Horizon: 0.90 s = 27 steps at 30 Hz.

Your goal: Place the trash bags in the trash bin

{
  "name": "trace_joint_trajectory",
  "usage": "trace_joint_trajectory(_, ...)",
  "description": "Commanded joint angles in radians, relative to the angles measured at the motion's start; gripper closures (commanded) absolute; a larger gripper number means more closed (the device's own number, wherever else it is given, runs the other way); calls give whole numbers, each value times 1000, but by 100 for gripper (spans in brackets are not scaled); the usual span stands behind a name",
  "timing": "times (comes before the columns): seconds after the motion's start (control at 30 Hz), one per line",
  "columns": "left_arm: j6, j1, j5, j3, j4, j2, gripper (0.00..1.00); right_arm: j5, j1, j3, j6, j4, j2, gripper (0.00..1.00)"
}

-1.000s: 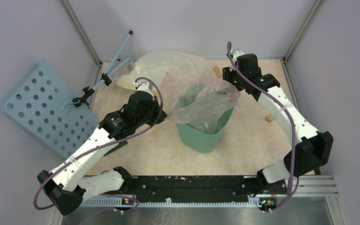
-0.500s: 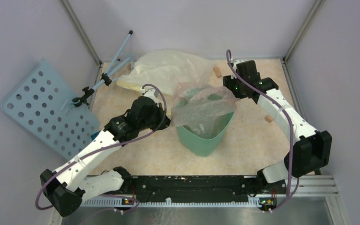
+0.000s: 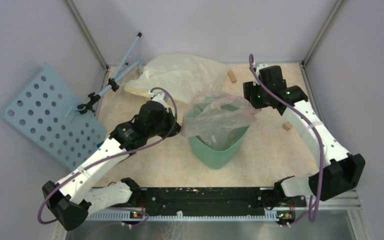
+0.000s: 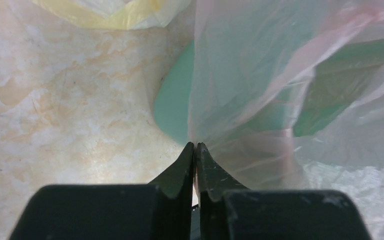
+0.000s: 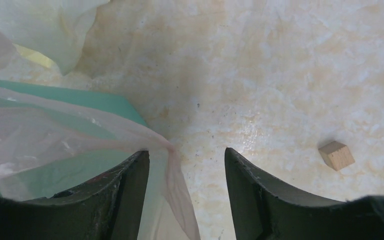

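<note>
The mint-green trash bin (image 3: 215, 152) stands in the middle of the table. The pale-pink translucent trash bag (image 3: 215, 117) is spread over its mouth and hangs partly inside. My left gripper (image 3: 181, 129) is at the bin's left rim, shut on the bag's left edge (image 4: 215, 100); the bin's green wall (image 4: 172, 110) shows behind it. My right gripper (image 3: 254, 106) is at the bin's right rim with jaws open. A fold of the bag (image 5: 177, 185) hangs loose between its fingers (image 5: 130, 185), not pinched. The bin's rim (image 5: 105, 102) shows left of it.
A larger opaque pale-yellow bag (image 3: 175, 75) lies behind the bin. Small wooden blocks lie on the table at the back (image 3: 231, 76) and at the right (image 3: 287, 126), the latter also in the right wrist view (image 5: 336, 154). A blue perforated panel (image 3: 45, 117) and stand lean at left.
The right gripper has moved right and nearer, past the bin's right rim, and has opened, letting go of the bag. The bag has sunk lower over the bin. The left gripper stayed shut on it.
</note>
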Motion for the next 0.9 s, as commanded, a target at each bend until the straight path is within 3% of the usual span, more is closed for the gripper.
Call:
trace_joint_trajectory(0.0, 50, 5, -10, 92, -12, -38, 88, 36, -5, 102, -12, -51, -74, 41)
trace_joint_trajectory(0.13, 63, 5, 6, 73, -11, -77, 72, 46, -6, 95, 26, -77, -124, 33)
trace_joint_trajectory(0.33, 137, 6, -91, 96, -36, -142, 46, 56, -5, 42, 56, -88, -205, 22)
trace_joint_trajectory(0.53, 456, 6, -4, 169, 74, -141, 15, 25, -6, 82, 47, -90, -300, 20)
trace_joint_trajectory(0.7, 622, 5, -1, 230, 180, -44, 2, -59, -5, 155, 33, -124, -333, 20)
trace_joint_trajectory(0.87, 722, 5, -22, 292, 233, 77, 1, -129, -4, 259, 77, -198, -310, 20)
